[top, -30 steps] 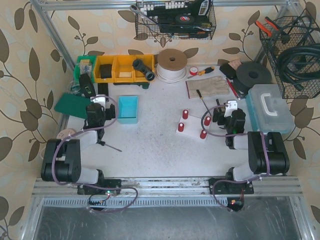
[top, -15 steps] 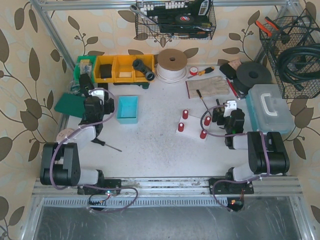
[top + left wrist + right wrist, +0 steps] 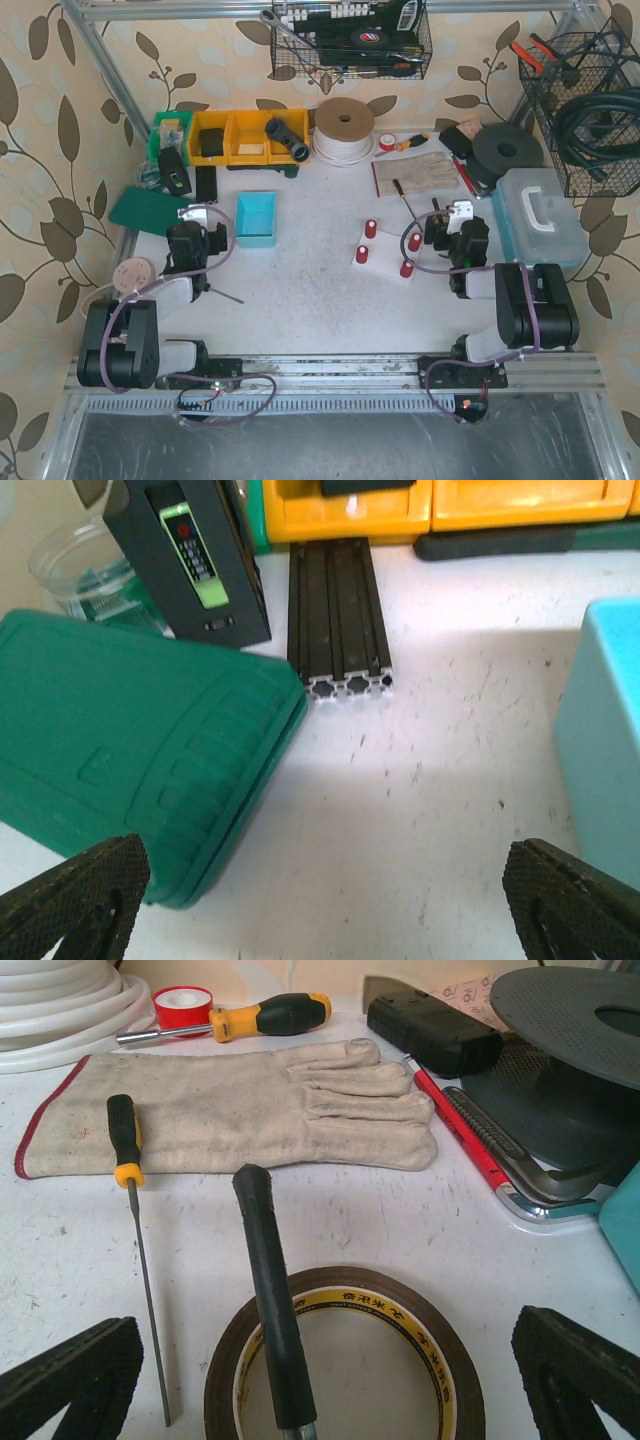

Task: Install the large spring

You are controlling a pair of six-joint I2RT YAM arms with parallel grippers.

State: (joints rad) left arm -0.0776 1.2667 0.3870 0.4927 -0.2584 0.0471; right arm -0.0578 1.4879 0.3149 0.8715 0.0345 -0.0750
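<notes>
Several red posts (image 3: 370,229) stand on a small white plate (image 3: 385,252) at the table's middle. No large spring shows in any view. My left gripper (image 3: 190,245) is open and empty, low over the table between a green case (image 3: 130,770) and a blue bin (image 3: 610,730); its fingertips (image 3: 70,900) sit wide apart. My right gripper (image 3: 445,228) is open and empty just right of the red posts. In its wrist view it straddles a brown tape roll (image 3: 345,1360) with a black-handled tool (image 3: 270,1300) lying across it.
A black extrusion (image 3: 335,620), a black device (image 3: 190,560) and yellow bins (image 3: 235,135) lie beyond the left gripper. A glove (image 3: 230,1110), a small screwdriver (image 3: 125,1140) and a clear toolbox (image 3: 540,215) lie by the right gripper. A thin tool (image 3: 225,295) lies near the left arm.
My left gripper has drawn back toward the near edge, uncovering the black extrusion. The right arm has not moved.
</notes>
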